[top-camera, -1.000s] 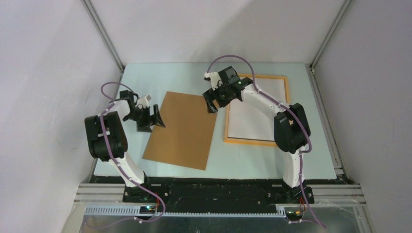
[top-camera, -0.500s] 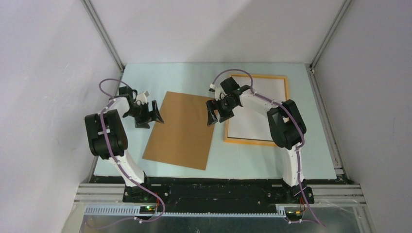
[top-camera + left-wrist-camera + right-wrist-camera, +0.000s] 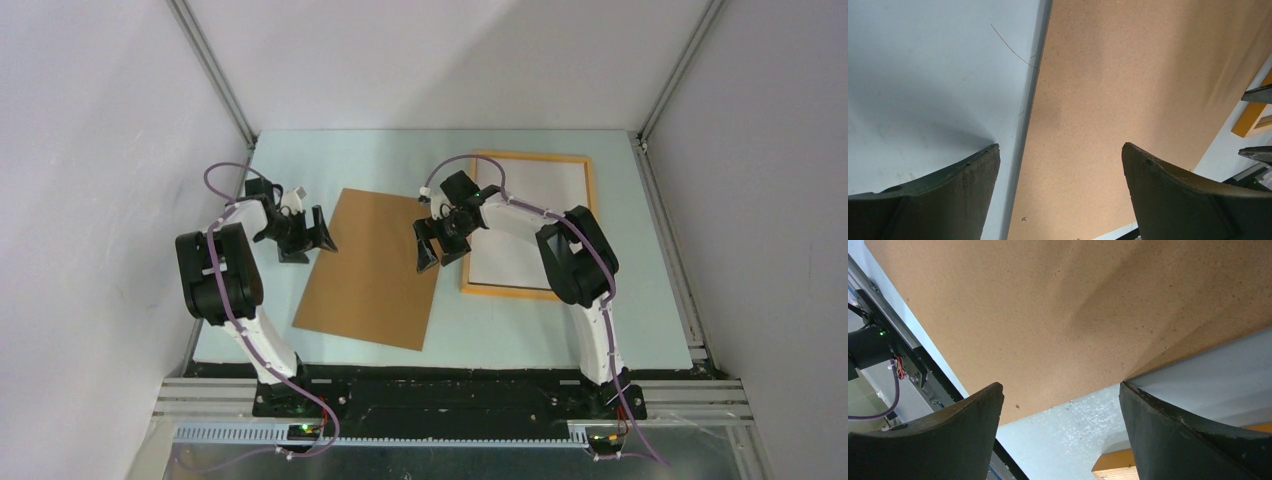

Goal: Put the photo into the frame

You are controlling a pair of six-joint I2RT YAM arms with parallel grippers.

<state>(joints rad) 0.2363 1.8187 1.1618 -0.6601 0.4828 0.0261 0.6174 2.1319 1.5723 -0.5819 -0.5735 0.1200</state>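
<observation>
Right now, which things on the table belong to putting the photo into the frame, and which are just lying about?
Belonging to the job:
- the frame
- the photo, apparently the brown board lying beside it, back up
- left gripper and right gripper, both open

Lying about:
- nothing

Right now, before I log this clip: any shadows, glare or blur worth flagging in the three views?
Top view: evenly lit, sharp, no glare on the frame. Left wrist: a soft shadow lies on the table beside the left pincer, whose fingers read near-black. Right wrist: a diagonal shadow crosses the brown board; the right pincer is equally dark.
</observation>
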